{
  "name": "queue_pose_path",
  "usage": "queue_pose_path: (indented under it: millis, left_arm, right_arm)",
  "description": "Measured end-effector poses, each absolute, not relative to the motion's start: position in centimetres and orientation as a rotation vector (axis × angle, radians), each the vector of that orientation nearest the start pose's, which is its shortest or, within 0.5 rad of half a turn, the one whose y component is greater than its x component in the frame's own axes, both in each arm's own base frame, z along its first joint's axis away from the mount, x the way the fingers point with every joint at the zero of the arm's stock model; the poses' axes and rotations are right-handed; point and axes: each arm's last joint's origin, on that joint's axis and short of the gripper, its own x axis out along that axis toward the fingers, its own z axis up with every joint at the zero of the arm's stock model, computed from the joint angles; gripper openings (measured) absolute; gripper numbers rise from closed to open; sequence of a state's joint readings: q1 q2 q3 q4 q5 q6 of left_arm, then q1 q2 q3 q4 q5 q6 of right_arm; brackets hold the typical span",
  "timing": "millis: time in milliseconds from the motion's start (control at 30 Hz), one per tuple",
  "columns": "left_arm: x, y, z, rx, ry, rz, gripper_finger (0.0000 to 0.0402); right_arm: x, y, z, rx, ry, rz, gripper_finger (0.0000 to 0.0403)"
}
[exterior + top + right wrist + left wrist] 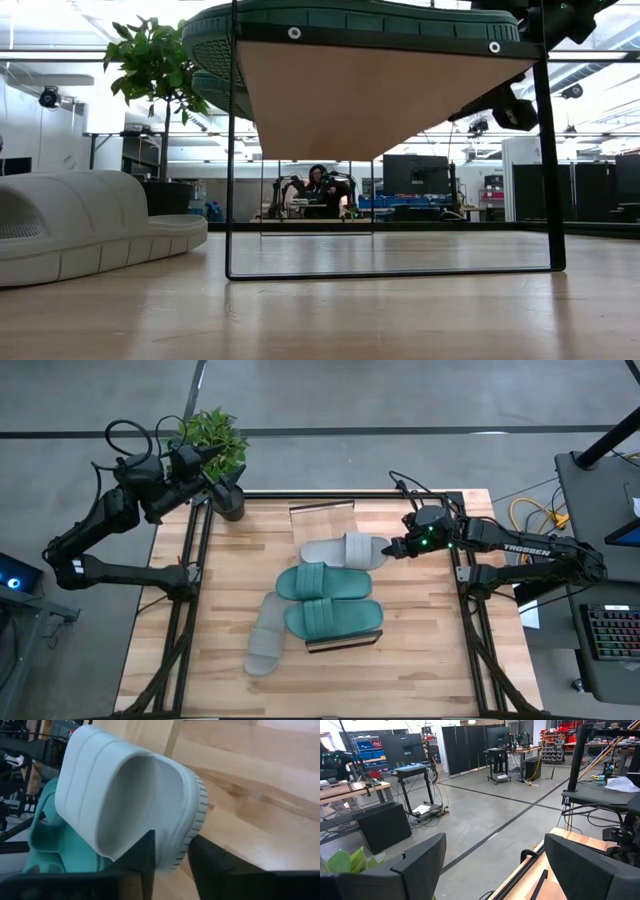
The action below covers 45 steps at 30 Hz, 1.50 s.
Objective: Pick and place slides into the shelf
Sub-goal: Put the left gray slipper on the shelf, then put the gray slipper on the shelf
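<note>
The shelf (322, 515) stands mid-table, and its light wood top shows from below in the low view (380, 100). Two teal slides (325, 582) (335, 617) lie side by side on that top (350, 15). One grey slide (268, 638) lies sole down on the table left of the shelf (80, 235). My right gripper (392, 548) is letting go of the other grey slide (340, 550), at the shelf's far part beside the teal pair. My left gripper (205, 460) is open and hangs beyond the table's far left corner, by a plant. My right gripper (172, 865) is opening around the grey slide's sole at its strap end (175, 851). One finger (145, 855) is on the footbed at the strap's opening, the other (210, 865) under the sole. The fingers slant down from the table's right, along the slide. Whether the slide rests on the shelf cannot be told.
A potted plant (215, 440) stands at the table's far left corner, next to my left gripper. Black frame rails (190, 580) (470, 610) run along the table's left and right sides. Bare table shows right of the shelf (420, 610) and toward the near edge.
</note>
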<state>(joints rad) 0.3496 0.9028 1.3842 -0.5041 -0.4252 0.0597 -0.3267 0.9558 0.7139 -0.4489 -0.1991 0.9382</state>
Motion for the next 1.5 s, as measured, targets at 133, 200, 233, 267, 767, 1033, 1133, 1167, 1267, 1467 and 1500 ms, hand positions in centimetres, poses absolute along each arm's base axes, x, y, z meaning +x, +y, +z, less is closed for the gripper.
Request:
queue_pose_path:
  millis: [133,200,233,267,767,1033,1133,1167,1267,1467,1500]
  left_arm:
    - [12.7,5.9,47.5,0.058,0.046,0.774,0.0322]
    - [12.7,5.9,47.5,0.058,0.046,0.774,0.0322]
    - [12.7,5.9,47.5,0.058,0.046,0.774,0.0322]
    - [12.7,5.9,47.5,0.058,0.046,0.774,0.0322]
    - [12.7,5.9,47.5,0.058,0.046,0.773,0.0322]
    - [12.7,5.9,47.6,0.058,0.042,0.774,0.0322]
    - [12.7,5.9,47.6,0.058,0.043,0.773,0.0322]
    - [12.7,5.9,47.6,0.058,0.043,0.773,0.0322]
    - [12.7,5.9,47.5,0.057,0.053,0.764,0.0322]
    - [12.8,5.5,47.2,0.051,0.077,0.626,0.0322]
    - [12.9,5.4,47.2,0.041,0.077,0.599,0.0322]
  right_arm:
    - [18.5,-5.7,25.7,1.085,0.574,-0.438,0.0136]
    - [18.5,-5.7,25.6,1.087,0.579,-0.44,0.015]
    - [18.5,-5.6,25.6,1.085,0.583,-0.439,0.0156]
    - [18.5,-5.6,25.6,1.082,0.587,-0.434,0.0162]
    - [18.1,-5.4,25.8,1.011,0.619,-0.366,0.0187]
    - [17.2,-5.1,25.6,0.981,0.676,-0.381,0.0187]
    - [16.9,-5.0,25.9,0.976,0.659,-0.376,0.0187]
    - [16.7,-5.0,26.1,0.974,0.649,-0.375,0.0187]
    - [16.2,-4.8,26.6,0.972,0.614,-0.363,0.0185]
    - [14.4,-4.3,28.2,0.951,0.501,-0.343,0.0176]
    - [14.1,-4.2,28.4,0.939,0.477,-0.343,0.0175]
